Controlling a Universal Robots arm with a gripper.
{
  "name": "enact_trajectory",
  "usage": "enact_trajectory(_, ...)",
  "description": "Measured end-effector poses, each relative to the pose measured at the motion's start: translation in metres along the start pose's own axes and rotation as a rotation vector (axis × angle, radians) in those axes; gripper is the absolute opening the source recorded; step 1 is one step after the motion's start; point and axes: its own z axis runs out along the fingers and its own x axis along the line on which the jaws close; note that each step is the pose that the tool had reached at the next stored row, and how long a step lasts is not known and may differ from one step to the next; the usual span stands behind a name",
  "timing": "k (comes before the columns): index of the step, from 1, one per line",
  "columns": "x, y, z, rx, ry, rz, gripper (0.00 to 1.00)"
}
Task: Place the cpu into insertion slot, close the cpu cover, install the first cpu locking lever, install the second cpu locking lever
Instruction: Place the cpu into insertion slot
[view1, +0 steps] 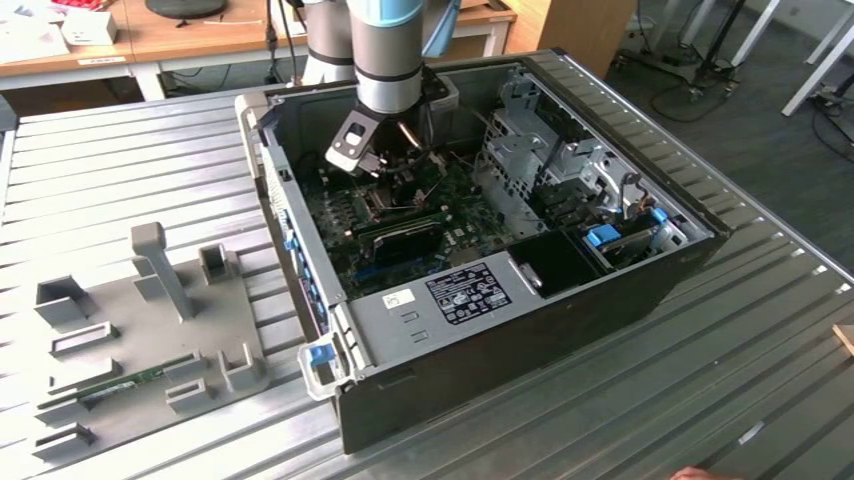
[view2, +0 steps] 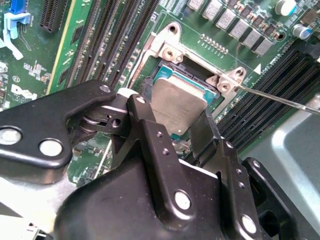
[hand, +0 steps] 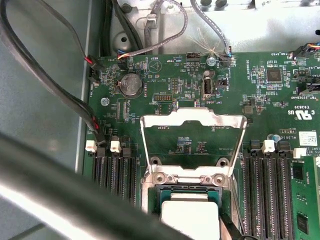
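The cpu (view2: 181, 102), a small square chip with a grey metal top, lies over the insertion slot (view2: 167, 54) on the green motherboard (view2: 95, 80). My gripper (view2: 174, 116) is right above it, its black fingers (view2: 146, 127) pressed against two opposite sides of the chip. In the first wrist view the cpu (hand: 190, 217) sits within the slot's silvery rim (hand: 187, 178), and the cpu cover (hand: 192, 119) is swung back open, showing bare board through its cut-out. A thin wire locking lever (view2: 280, 98) sticks out beside the slot. In the exterior view the gripper (view1: 378, 165) reaches down into the computer case.
The open computer case (view1: 534, 300) lies on a ribbed metal table (view1: 747, 360). Memory slots (view2: 107, 40) flank the socket on both sides. Cables (hand: 55, 85) run along the case wall. A grey fixture plate (view1: 147, 330) with holders is at the exterior view's left.
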Motion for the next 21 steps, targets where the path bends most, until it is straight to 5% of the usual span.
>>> enact_trajectory(21,0.0,0.0,0.0008,-0.0002,0.0002,0.001,0.54)
